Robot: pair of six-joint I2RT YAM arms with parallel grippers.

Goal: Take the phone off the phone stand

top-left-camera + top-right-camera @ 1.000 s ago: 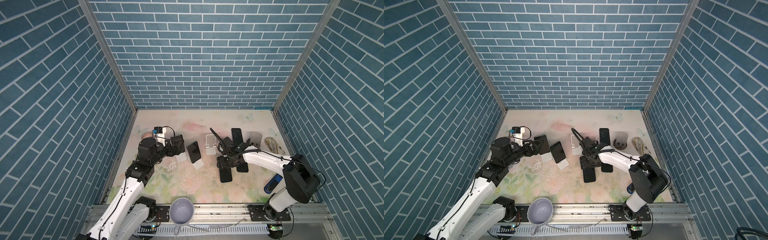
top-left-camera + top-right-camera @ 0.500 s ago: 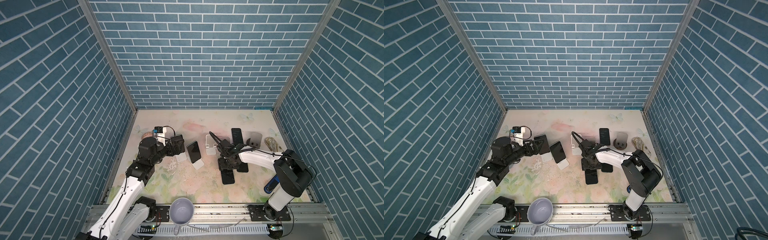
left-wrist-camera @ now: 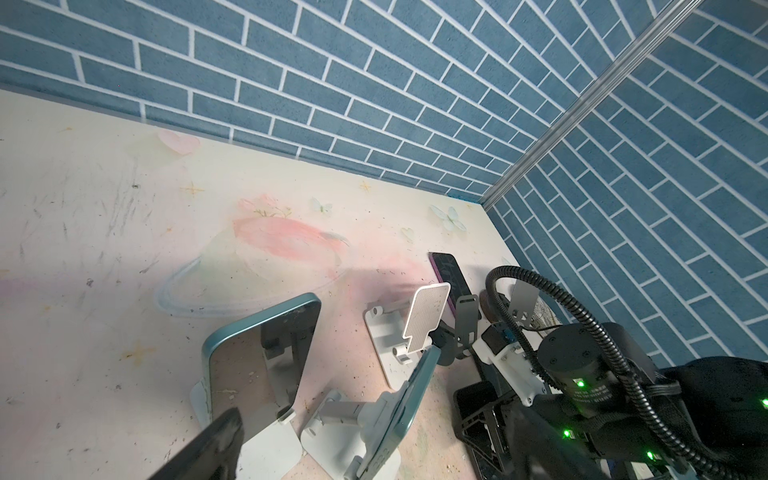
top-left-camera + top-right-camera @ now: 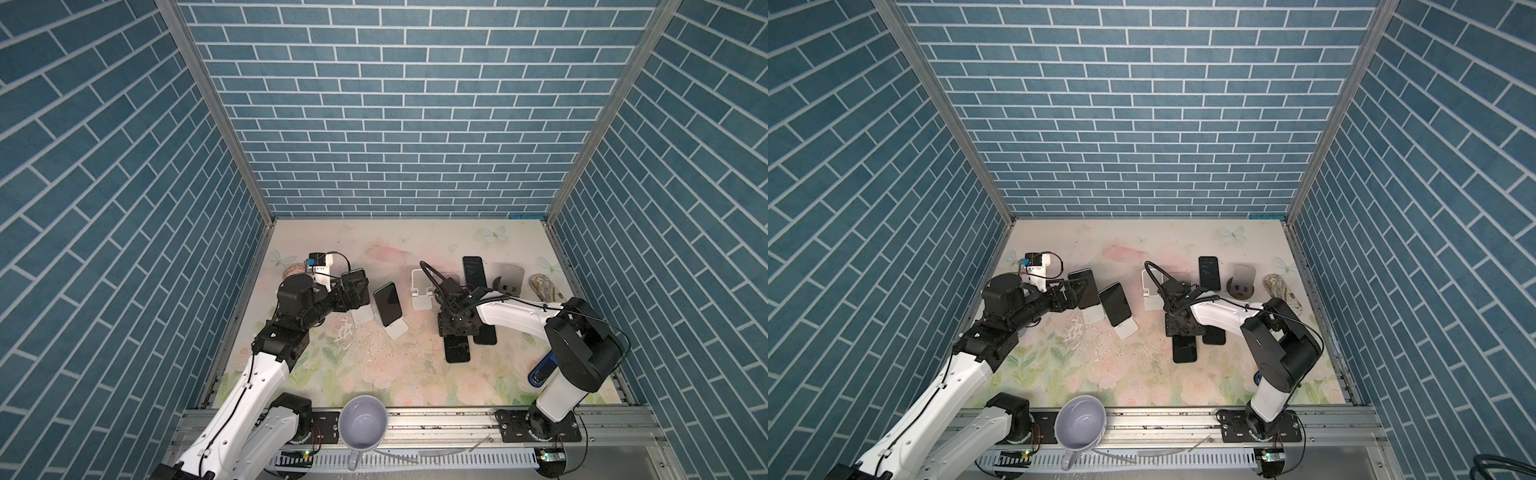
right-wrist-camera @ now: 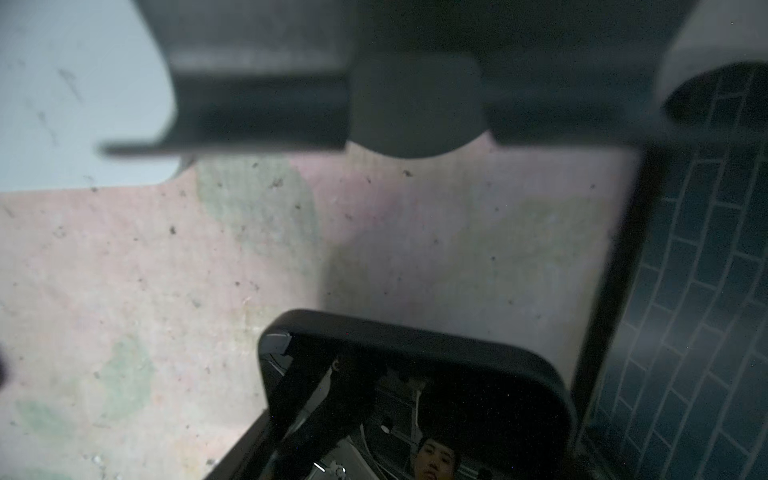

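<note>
Left wrist view: we see the teal phone [image 3: 262, 357] upright on its phone stand [image 3: 270, 453] near the surface's [image 3: 104, 208] left edge, the left pincer [image 4: 353, 288] spread wide beside it; front edge roomy; the right pincer's [image 4: 455, 326] grip we cannot tell.

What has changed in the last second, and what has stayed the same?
The elbow of the right arm swung in toward the middle; the right gripper stayed low over the flat-lying dark phone. No grasp or release shows. The left gripper stayed open at the teal phone on its white stand.
</note>
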